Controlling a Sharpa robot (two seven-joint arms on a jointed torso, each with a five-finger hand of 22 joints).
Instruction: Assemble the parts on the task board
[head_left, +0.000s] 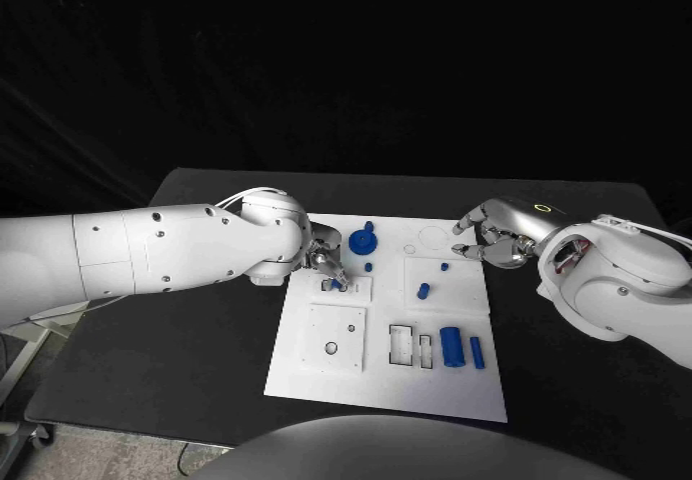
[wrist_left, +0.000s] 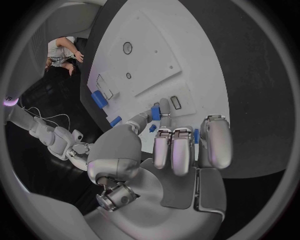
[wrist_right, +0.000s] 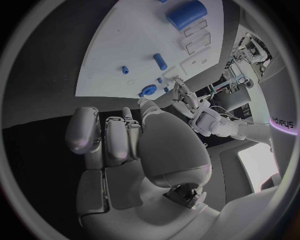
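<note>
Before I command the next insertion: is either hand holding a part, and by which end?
The left hand pinches a small blue plastic peg by its upper end, over the white task board. The right hand holds nothing.

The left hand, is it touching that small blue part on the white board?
Touching. The left wrist view shows the left hand pinching a small blue part between its fingertips, over the task board.
</note>
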